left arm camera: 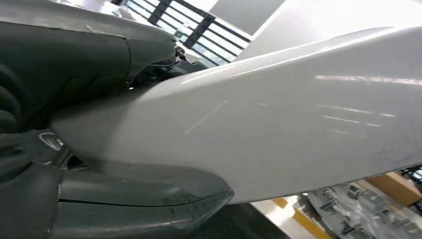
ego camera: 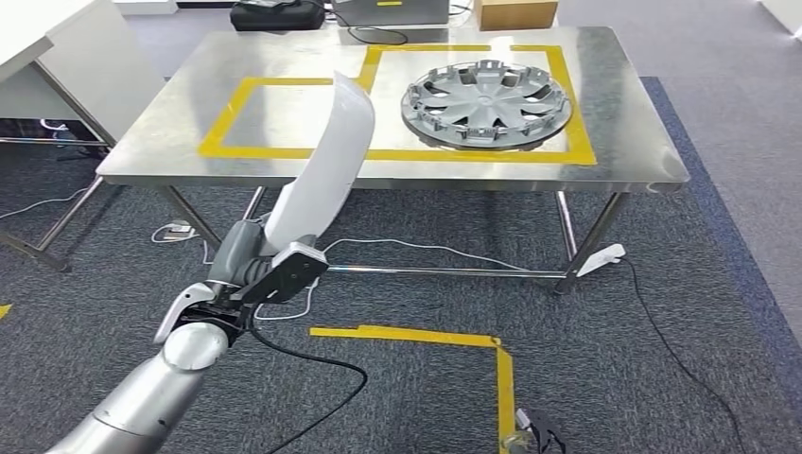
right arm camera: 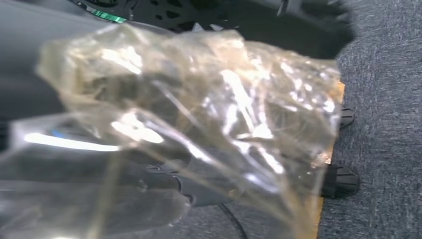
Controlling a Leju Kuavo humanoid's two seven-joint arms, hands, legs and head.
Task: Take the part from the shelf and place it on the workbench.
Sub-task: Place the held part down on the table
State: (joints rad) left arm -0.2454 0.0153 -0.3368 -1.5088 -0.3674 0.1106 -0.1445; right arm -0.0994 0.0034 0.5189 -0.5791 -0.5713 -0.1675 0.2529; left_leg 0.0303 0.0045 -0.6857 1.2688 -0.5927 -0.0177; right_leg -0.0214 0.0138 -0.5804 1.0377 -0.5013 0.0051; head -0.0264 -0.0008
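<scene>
Gripping white part point(ego camera: 326, 165), left robot hand point(ego camera: 253, 270); right robot hand point(right arm camera: 149, 149) blurred behind plastic wrap, state unclear.

Hubcap point(ego camera: 486, 102): lies flat inside the yellow tape outline point(ego camera: 579, 113).
Cardboard box point(ego camera: 515, 13): far edge.
Carpet point(ego camera: 662, 378): grey, cables.
</scene>
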